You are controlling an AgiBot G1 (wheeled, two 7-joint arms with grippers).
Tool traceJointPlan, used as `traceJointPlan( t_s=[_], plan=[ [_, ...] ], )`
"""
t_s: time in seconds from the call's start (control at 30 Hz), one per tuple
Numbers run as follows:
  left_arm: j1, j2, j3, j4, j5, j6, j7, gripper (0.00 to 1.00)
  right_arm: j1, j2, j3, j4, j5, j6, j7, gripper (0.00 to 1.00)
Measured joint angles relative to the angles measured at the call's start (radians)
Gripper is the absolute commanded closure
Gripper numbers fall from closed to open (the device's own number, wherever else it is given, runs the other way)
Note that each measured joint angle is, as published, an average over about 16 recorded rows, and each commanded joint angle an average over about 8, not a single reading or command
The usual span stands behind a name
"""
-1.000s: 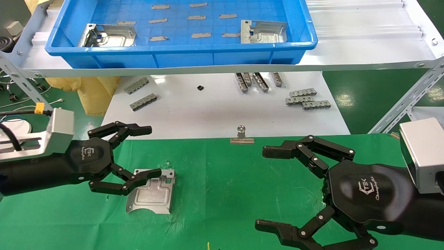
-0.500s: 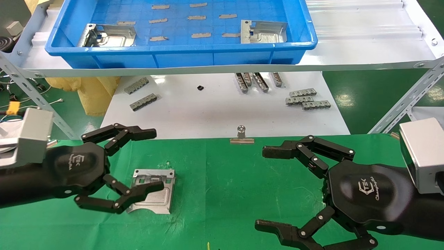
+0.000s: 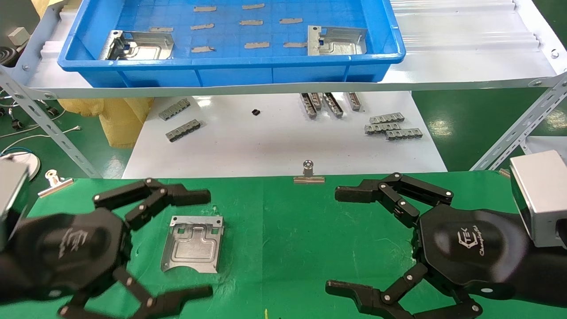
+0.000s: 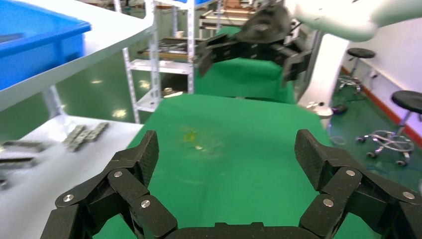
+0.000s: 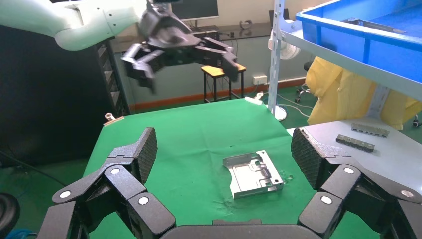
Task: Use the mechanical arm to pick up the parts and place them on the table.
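One silvery part [image 3: 192, 243] lies flat on the green table [image 3: 288, 230]; it also shows in the right wrist view [image 5: 253, 173]. My left gripper [image 3: 203, 243] is open and empty, raised above the cloth just left of that part, not touching it. In the left wrist view its jaws [image 4: 226, 159] stand wide apart over bare cloth. My right gripper [image 3: 340, 241] is open and empty at the right, apart from the part. Two more parts [image 3: 139, 45] [image 3: 336, 40] lie in the blue tray [image 3: 230, 60] on the shelf.
Small grey ridged bars [image 3: 392, 126] [image 3: 181, 119] lie on the white tabletop behind the cloth. Binder clips [image 3: 308, 173] [image 3: 55, 182] sit on the cloth's far edge. A slanted shelf strut [image 3: 518, 128] stands at the right. A yellow bag [image 3: 119, 117] is at the left.
My left gripper has drawn back from the part toward the near left, leaving the part uncovered on the cloth. The right arm has not moved.
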Motion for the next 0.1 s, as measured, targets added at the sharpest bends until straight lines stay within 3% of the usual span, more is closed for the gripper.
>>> traceJointPlan(
  t_s=[0.1],
  plan=[
    [0.013,-0.007,-0.011,-0.028,-0.007,-0.002,-0.016,0.0,0.0,0.0,0.0,0.0,0.0,0.0,0.0,0.0]
  ],
)
